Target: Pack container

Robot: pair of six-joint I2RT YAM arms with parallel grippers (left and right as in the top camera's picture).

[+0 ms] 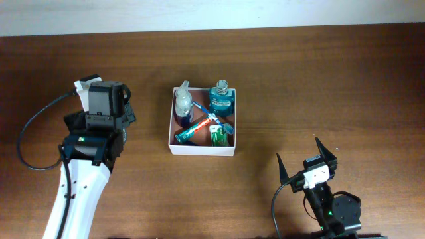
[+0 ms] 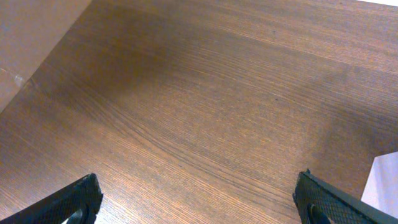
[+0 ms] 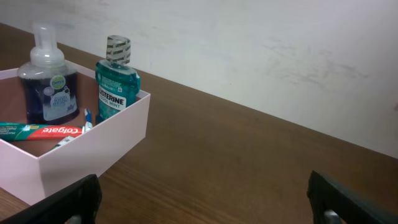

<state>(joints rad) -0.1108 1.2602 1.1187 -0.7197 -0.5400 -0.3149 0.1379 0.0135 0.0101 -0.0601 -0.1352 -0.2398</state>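
The container (image 1: 202,150) is a shallow square box with white walls and a reddish-brown inside, at the table's middle. In it are a clear foam pump bottle (image 1: 182,104), a teal mouthwash bottle (image 1: 222,98), a toothpaste tube (image 1: 196,128) and a small green packet (image 1: 218,136). The right wrist view shows the box (image 3: 118,137) with the pump bottle (image 3: 45,87), the mouthwash (image 3: 117,81) and the toothpaste (image 3: 43,130). My left gripper (image 2: 199,202) is open and empty over bare wood, left of the box. My right gripper (image 3: 202,199) is open and empty, right of and nearer than the box.
The wooden table (image 1: 319,79) meets a pale wall along its far edge. A white corner of the box shows at the right edge of the left wrist view (image 2: 382,186). A black cable (image 1: 33,133) loops left of the left arm.
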